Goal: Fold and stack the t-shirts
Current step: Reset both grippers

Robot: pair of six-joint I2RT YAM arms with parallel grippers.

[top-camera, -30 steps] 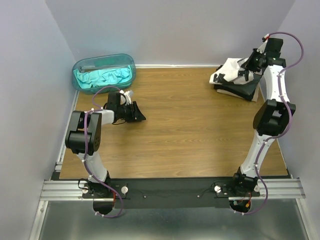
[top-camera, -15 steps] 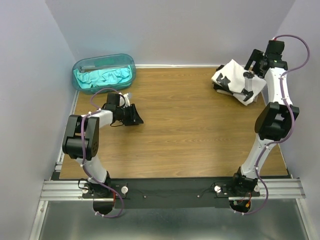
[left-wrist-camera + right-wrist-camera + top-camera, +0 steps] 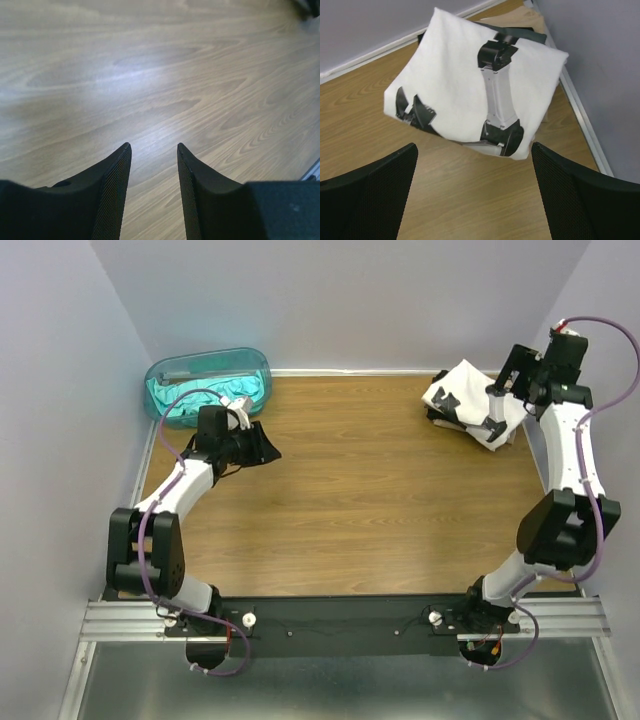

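The white t-shirt (image 3: 462, 390) (image 3: 455, 75), folded, with black and grey print marks, lies on top of dark folded t-shirts (image 3: 440, 418) (image 3: 522, 32) at the back right corner. My right gripper (image 3: 522, 375) (image 3: 474, 146) hangs wide open just off the white shirt's near edge, with nothing between its fingers. A teal t-shirt (image 3: 212, 395) lies crumpled in the tub. My left gripper (image 3: 264, 446) (image 3: 154, 146) is partly open and empty above bare wood, just right of the tub.
The translucent teal tub (image 3: 160, 372) stands at the back left against the wall. A tan sheet (image 3: 512, 430) (image 3: 517, 17) sticks out under the stack. Grey walls close the table (image 3: 380, 490) on three sides, with a metal rail (image 3: 580, 115) along its right edge.
My right gripper has opened, let go of the white shirt and drawn back to the right; the shirt now rests on the dark stack. My left arm has risen beside the tub.
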